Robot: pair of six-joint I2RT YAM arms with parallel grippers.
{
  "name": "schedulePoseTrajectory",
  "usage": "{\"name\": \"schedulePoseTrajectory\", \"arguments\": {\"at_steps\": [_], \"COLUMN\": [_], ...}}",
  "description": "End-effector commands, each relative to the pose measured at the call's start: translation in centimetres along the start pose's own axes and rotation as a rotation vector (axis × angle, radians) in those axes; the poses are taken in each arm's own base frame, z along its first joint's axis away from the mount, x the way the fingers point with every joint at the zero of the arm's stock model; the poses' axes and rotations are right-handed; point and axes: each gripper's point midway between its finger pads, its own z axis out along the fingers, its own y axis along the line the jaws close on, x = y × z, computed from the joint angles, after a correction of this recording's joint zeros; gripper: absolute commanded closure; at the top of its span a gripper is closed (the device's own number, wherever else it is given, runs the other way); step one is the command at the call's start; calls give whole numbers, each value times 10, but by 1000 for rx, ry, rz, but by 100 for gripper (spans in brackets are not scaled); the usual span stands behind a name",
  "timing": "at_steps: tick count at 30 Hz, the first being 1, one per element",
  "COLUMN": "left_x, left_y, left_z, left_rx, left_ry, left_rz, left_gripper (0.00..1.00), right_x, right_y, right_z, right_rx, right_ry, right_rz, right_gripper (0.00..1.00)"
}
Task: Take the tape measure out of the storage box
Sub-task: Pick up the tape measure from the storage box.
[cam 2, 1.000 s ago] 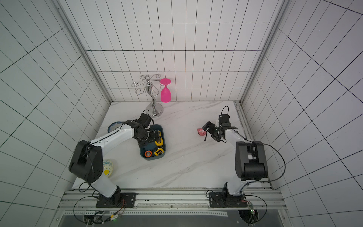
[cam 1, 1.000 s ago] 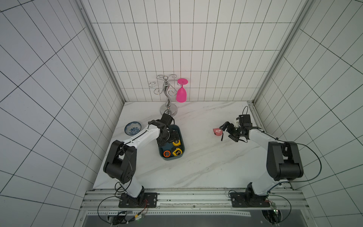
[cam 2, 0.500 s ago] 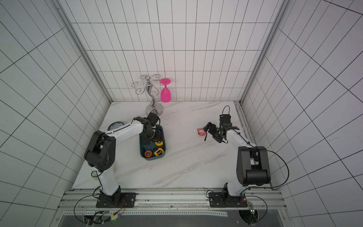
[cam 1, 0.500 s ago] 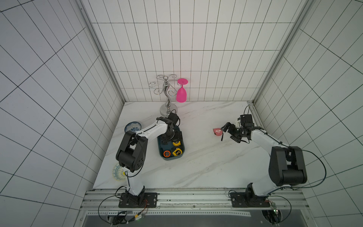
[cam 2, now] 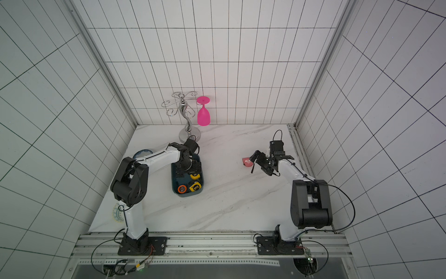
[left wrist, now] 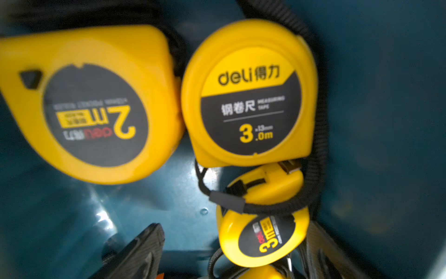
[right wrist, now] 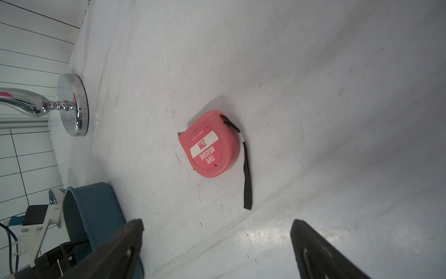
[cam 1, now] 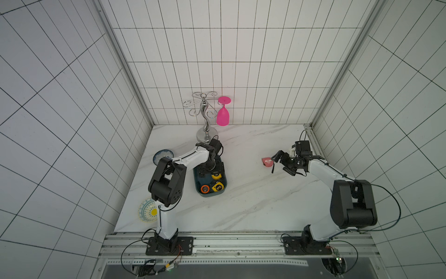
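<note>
The dark teal storage box (cam 1: 209, 194) sits left of centre in both top views, and the left gripper (cam 1: 209, 169) reaching into it hides its own fingertips from above. In the blurred wrist view its wide-spread fingers (left wrist: 137, 251) are cut off at the lower edge. Black-labelled yellow tape measures (left wrist: 251, 96) lie flat inside, ungripped; at centre right, the right gripper (right wrist: 217, 223) hovers open near a pink tape measure (right wrist: 210, 145) on the marble (right wrist: 313, 96).

Back wall (cam 1: 217, 60), left wall (cam 1: 60, 108) and right wall (cam 1: 398, 108): white tile, dark grout, closed cell on three sides. Metal strips (cam 1: 125, 65) ran up both back corners. Tabletop (cam 1: 253, 205): white marble look, grey veins, even light. Aluminium rail (cam 1: 241, 244) ran along front edge. Chrome rack (cam 1: 205, 113) stood at back, pink glass (cam 1: 222, 117) hung upside down from it. Blue plate (cam 1: 160, 154) and yellow plate (cam 1: 146, 213) lay near left wall.
</note>
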Motion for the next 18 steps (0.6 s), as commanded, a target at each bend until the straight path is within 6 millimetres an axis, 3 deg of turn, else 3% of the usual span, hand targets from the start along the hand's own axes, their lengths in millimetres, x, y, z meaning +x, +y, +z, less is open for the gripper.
{"name": "schedulePoseTrajectory", "arguments": {"at_steps": [1, 5, 13, 18], "left_x": [-3, -2, -3, -8], "left_y": [15, 19, -3, 2], "left_z": [2, 0, -2, 1], "left_rx": [-44, -34, 54, 44], "left_ry": [-9, -10, -13, -29], "left_rz": [-25, -46, -129, -177], "left_gripper": [5, 7, 8, 17], "right_x": [-2, -3, -4, -2], "right_y": [-1, -1, 1, -1], "right_z": [-5, -4, -3, -3], "right_rx": [-1, -4, -12, -13], "right_ry": [-2, -2, -3, -1], "right_rz": [-3, -2, -1, 0], "right_gripper": [1, 1, 1, 1]}}
